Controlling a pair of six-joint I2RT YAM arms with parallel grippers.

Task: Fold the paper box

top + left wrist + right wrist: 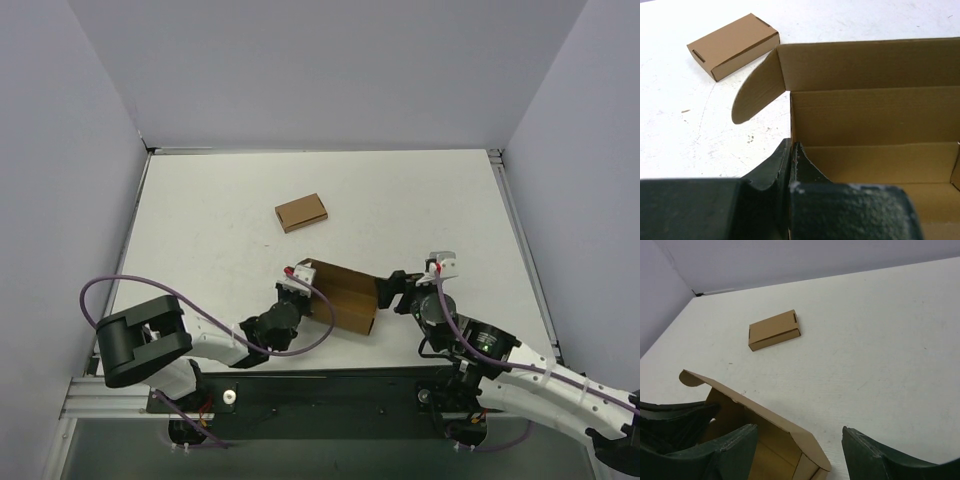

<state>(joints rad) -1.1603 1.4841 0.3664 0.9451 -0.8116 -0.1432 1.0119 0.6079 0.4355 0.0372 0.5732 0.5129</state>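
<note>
Two cardboard things lie on the white counter (400,200), and the bigger one is the paper box (345,297). It sits near the counter's front edge, about midway across, between my two grippers. In the top view its long axis runs almost from 9 o'clock to 3 o'clock, with the right end a little nearer to my bases. It is plain brown corrugated board, partly set up as a rectangular tray. My left wrist camera looks straight into its hollow. Behind the hollow a tall rear panel rises, crossed lengthwise by a crease. A rounded tab at that panel's left end juts out toward 9 o'clock. From my right wrist camera the same panel leans over the hollow, and the right end wall stands upright beneath it.

At about 11 o'clock from the paper box, well apart from it, lies the smaller box (302,212). It is flat, closed and neat, with a slot showing in one end.

My left gripper (293,290) is closed tight, pinching the top edge of the paper box's left end wall between its fingers (805,167). My right gripper (392,291) stands spread wide at the box's right end. The far right corner shows in the gap between its fingers (725,452) and nothing is clamped.
</note>
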